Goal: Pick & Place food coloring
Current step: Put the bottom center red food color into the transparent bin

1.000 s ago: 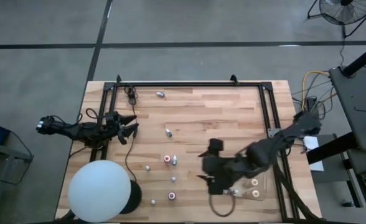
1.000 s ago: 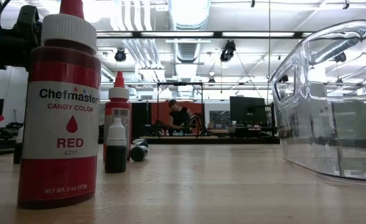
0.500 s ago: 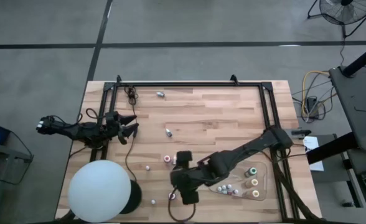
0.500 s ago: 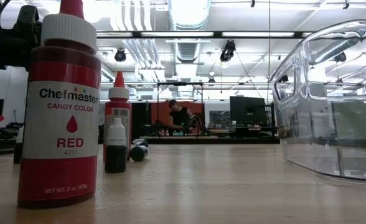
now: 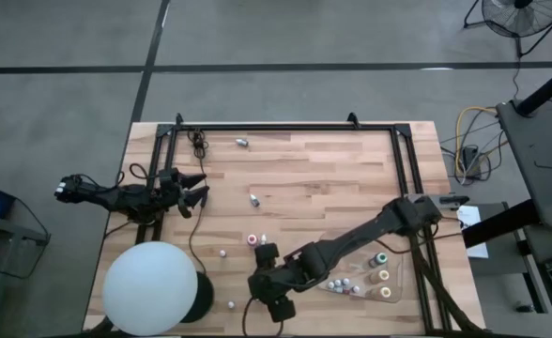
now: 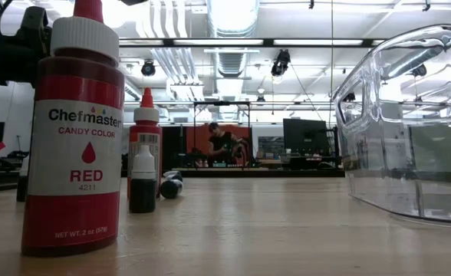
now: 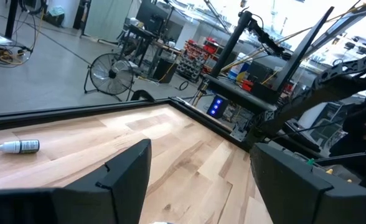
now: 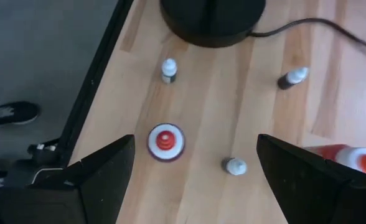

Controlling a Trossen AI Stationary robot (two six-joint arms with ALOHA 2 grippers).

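Note:
Small food coloring bottles stand or lie loose on the wooden table (image 5: 332, 178): one at the far side (image 5: 242, 143), one mid-table (image 5: 254, 198), and several by my right gripper (image 5: 260, 284). That gripper hovers open over the near middle. In its wrist view a red-capped bottle (image 8: 165, 140) stands upright on the table below the open fingers (image 8: 195, 149), untouched. Around it are white-capped bottles (image 8: 168, 68) (image 8: 235, 165). Several more bottles sit in the clear tray (image 5: 393, 277). My left gripper (image 5: 196, 191) waits open at the left edge.
A big white ball (image 5: 149, 286) on a black base (image 8: 211, 18) fills the near left corner, with a cable running from it. A black frame (image 5: 285, 127) edges the table. In the low view a large red bottle (image 6: 72, 146) and the tray (image 6: 409, 123) stand close.
My right gripper has swung from above the tray toward the table's left, sinking and rolling its wrist. It now hangs over the loose bottles near the front edge and has stayed open. No bottle has moved.

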